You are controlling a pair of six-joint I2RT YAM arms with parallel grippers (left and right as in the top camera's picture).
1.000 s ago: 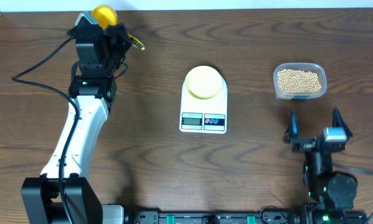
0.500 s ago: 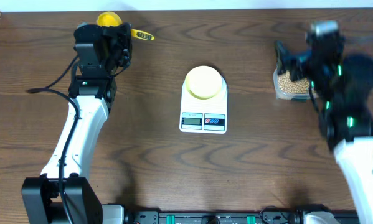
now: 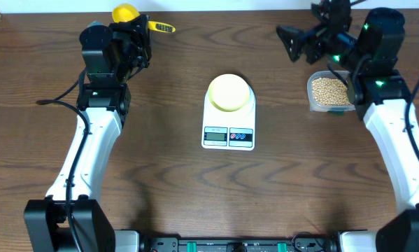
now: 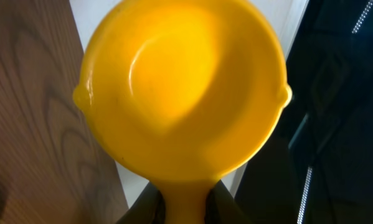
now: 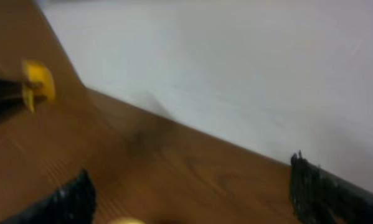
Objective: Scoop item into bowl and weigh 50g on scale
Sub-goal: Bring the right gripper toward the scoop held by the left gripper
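Observation:
The pale-yellow bowl (image 3: 229,92) sits on the white scale (image 3: 229,133) at the table's middle. The item, tan beans (image 3: 330,89), fills a clear tub at the right. At the far left my left gripper (image 3: 140,29) is shut on the handle of a yellow scoop (image 3: 125,12). In the left wrist view the empty scoop (image 4: 180,87) fills the frame, and my left gripper (image 4: 186,205) pinches its neck. My right gripper (image 3: 303,24) hangs open above the far right, just left of the tub and pointing left. The blurred right wrist view shows my right gripper (image 5: 189,183) empty, with the scoop (image 5: 37,84) far off.
The clear tub (image 3: 311,98) lies under the right arm's wrist. The far table edge meets a white wall (image 5: 236,68) close behind both grippers. Black cables trail from the left arm (image 3: 90,147) along the left side.
The right arm has swung from the front edge up to the far right and now points left past the tub. The left gripper has carried the scoop slightly farther back.

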